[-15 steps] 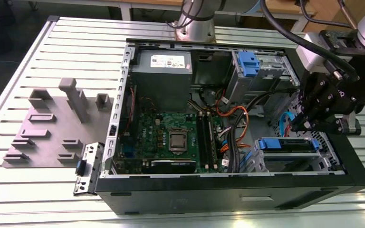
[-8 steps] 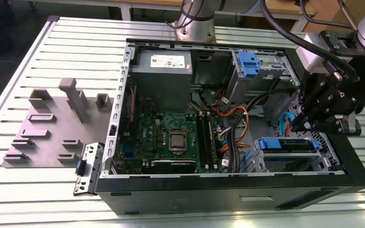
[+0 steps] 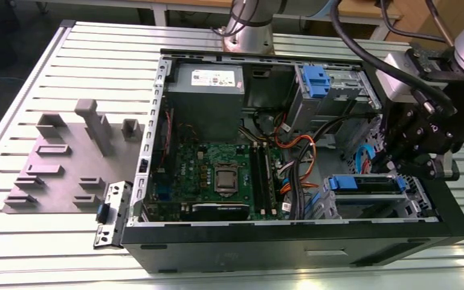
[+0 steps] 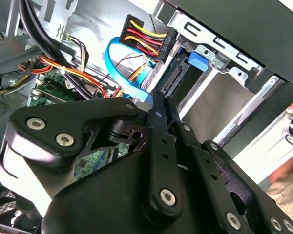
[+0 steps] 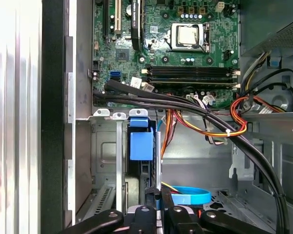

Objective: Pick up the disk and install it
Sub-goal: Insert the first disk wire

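Now keep your pincer (image 4: 161, 105), fingers closed together, square to the disk (image 3: 367, 185) seated in its bay.

Table (image 3: 70, 241): pale slatted metal, ribs running across the exterior view.
Computer case (image 3: 296, 244): open, black, lying flat on the slats.
Grey fixture block (image 3: 67, 160): resting at the exterior view's left, beside the case.
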Robot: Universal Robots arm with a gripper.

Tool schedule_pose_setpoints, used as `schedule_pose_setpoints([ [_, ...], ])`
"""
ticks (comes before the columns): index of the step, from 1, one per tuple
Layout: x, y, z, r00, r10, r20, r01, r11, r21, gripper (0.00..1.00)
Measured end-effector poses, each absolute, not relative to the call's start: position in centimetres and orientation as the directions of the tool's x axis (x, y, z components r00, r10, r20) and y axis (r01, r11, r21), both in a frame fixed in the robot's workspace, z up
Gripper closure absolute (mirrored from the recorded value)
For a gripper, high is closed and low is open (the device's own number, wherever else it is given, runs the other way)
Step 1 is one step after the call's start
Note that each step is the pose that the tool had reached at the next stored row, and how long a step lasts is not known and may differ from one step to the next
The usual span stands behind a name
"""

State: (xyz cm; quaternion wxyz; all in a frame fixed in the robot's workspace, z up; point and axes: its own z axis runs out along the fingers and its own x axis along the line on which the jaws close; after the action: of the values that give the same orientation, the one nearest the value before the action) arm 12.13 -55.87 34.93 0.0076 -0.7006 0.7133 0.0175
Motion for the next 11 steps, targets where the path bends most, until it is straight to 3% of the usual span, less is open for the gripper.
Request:
schedule_pose_setpoints([
  [11,11.85,-56.22,34.40,-0.017,-0.999,-0.036,-1.000,0.017,0.005,0.84],
])
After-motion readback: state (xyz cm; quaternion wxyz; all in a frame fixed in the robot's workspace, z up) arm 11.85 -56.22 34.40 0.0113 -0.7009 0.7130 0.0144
